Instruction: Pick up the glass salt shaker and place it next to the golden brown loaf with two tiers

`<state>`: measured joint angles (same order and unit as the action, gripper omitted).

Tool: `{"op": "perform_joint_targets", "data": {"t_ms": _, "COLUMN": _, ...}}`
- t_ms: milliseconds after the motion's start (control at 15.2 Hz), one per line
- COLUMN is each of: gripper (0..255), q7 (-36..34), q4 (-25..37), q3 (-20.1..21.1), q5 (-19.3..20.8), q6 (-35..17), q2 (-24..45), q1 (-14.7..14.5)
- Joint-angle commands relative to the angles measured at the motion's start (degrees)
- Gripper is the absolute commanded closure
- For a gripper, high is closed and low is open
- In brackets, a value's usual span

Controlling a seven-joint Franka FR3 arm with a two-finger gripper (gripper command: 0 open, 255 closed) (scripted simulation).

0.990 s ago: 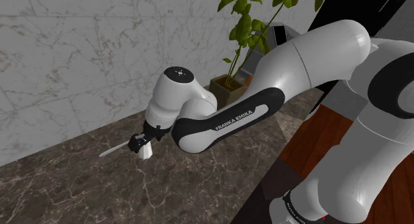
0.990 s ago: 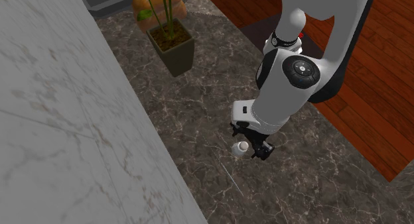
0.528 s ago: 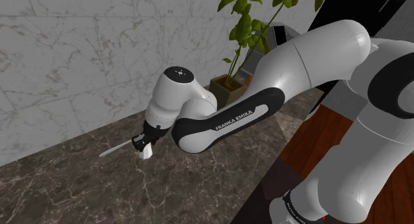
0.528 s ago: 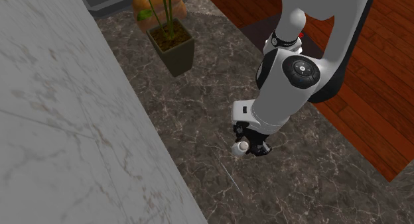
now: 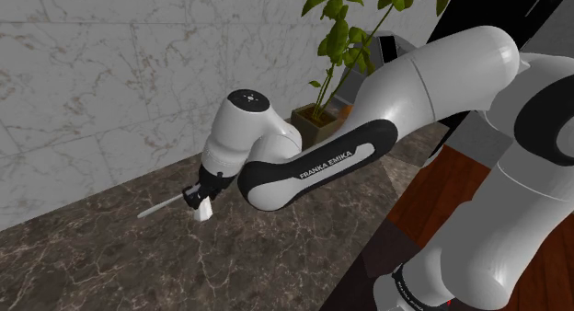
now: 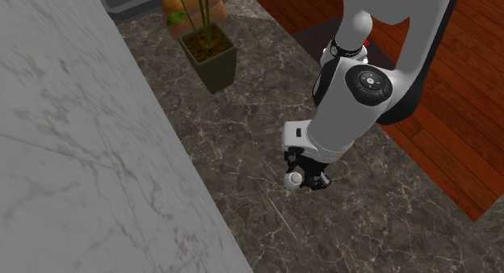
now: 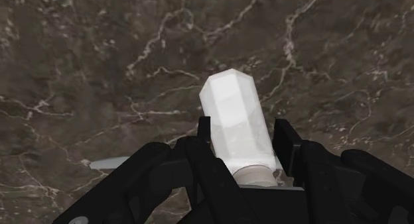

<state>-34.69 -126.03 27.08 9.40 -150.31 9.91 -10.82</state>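
Closed since a second ago, the gripper's [image 7: 243, 130] black fingers [image 7: 295, 150] clasp the salt shaker [image 7: 232, 107], a white faceted column with its pale grey cap [image 7: 255, 173] half hidden between them, over the middle of the dark, white-veined marble counter [image 7: 86, 50]; whether it touches the stone is unclear.

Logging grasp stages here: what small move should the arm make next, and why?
Probably lift straight up: the gripper looks shut on the white salt shaker, which is close to the dark marble counter.
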Motion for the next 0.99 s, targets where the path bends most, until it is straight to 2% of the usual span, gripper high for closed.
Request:
{"op": "perform_joint_targets", "data": {"t_ms": 0, "gripper": 255, "q7": 0.7, "q4": 0.4, "q3": 0.3, "q5": -1.0, "q6": 1.2, "q2": -0.9, "q1": 0.2}}
{"op": "perform_joint_targets", "data": {"t_ms": 924, "gripper": 255, "q7": 4.9, "q4": 4.7, "q3": 1.5, "q5": -7.0, "q6": 11.2, "q2": -7.5, "q1": 1.2}}
